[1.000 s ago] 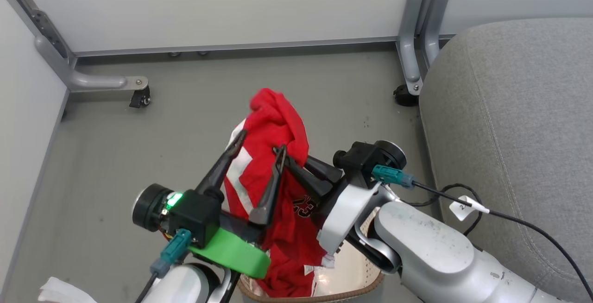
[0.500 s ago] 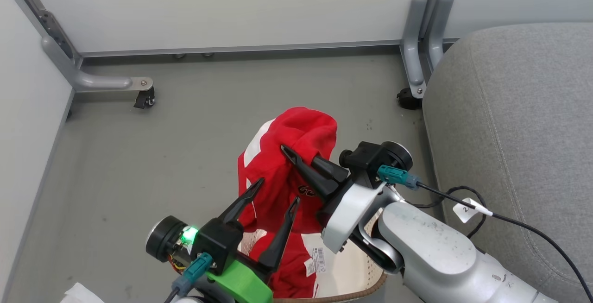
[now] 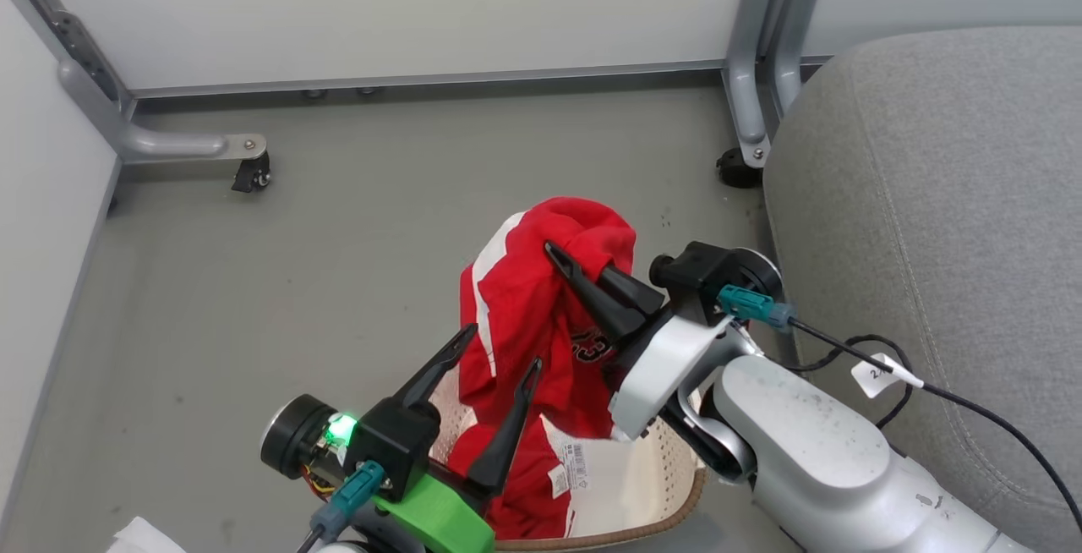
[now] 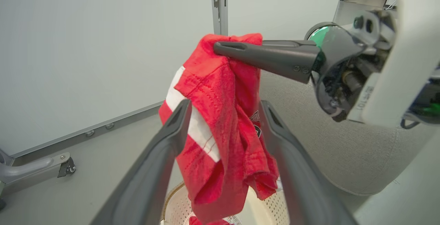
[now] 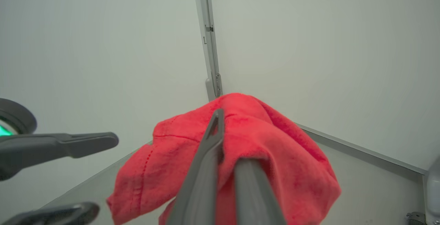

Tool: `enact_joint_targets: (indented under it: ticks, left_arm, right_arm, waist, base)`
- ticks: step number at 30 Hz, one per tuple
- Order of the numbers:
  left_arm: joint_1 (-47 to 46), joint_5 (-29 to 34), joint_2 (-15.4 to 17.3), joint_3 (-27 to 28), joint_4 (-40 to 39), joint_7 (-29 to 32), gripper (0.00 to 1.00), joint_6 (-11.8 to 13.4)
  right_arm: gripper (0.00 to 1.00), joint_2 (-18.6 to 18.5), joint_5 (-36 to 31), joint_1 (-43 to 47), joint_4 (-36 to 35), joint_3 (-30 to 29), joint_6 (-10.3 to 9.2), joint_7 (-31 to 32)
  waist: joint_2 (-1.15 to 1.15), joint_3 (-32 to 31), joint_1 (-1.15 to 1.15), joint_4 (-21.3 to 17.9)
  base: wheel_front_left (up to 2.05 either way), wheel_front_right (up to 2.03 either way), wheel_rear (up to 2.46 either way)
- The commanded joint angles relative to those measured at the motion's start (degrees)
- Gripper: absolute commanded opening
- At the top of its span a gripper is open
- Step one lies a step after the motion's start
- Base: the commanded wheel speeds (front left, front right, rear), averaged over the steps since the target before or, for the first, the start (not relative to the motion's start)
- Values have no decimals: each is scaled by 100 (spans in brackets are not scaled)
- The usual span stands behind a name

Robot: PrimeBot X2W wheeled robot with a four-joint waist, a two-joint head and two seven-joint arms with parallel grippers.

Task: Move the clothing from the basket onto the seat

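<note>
The right tool (image 3: 571, 264) is clamped on the top fold of the red clothing (image 3: 520, 299), which hangs above the basket (image 3: 686, 498); more red fabric lies inside the basket. The left tool (image 3: 502, 347) has its fingers apart, with the hanging fabric showing between them. The grey seat (image 3: 930, 198) stands to the right, clear of the clothing.

head: high, facing down at floor (image 3: 254, 299) | left wrist: close, level, facing clothing (image 3: 524, 308) | right wrist: closest (tilted upward) | shared: clothing
</note>
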Motion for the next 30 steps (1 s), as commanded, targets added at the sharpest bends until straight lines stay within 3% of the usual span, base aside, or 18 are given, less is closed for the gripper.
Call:
enact_joint_targets:
  ticks: [1, 8, 20, 26, 30]
  left_arm:
    - [-73, -4, 40, 18, -4, -27, 100, 19]
    - [-307, 113, 41, -45, 1, -27, 100, -60]
    - [-696, 199, 114, -186, 49, 149, 100, -236]
    - [-855, 227, 94, -297, -33, 286, 100, -307]
    - [-998, 219, 58, -358, -79, 363, 100, -396]
  right_arm:
    - [0, -33, -41, 85, 26, -71, 0, -31]
    - [0, -178, -152, 61, 26, -499, 0, -44]
    - [0, -84, -342, 195, -130, -1337, -1, -50]
    - [0, -36, -460, 275, -260, -1987, 0, -49]
    - [0, -94, -549, 201, -278, -2566, -1, -48]
  waist:
    - [0, 71, 0, -156]
    - [0, 325, 0, -851]
    - [0, 726, 0, -2549]
    - [0, 913, 0, -3011]
    - [0, 1066, 0, -3065]
  base:
    - [0, 0, 0]
    - [0, 0, 0]
    - [0, 0, 0]
    - [0, 0, 0]
    - [0, 0, 0]
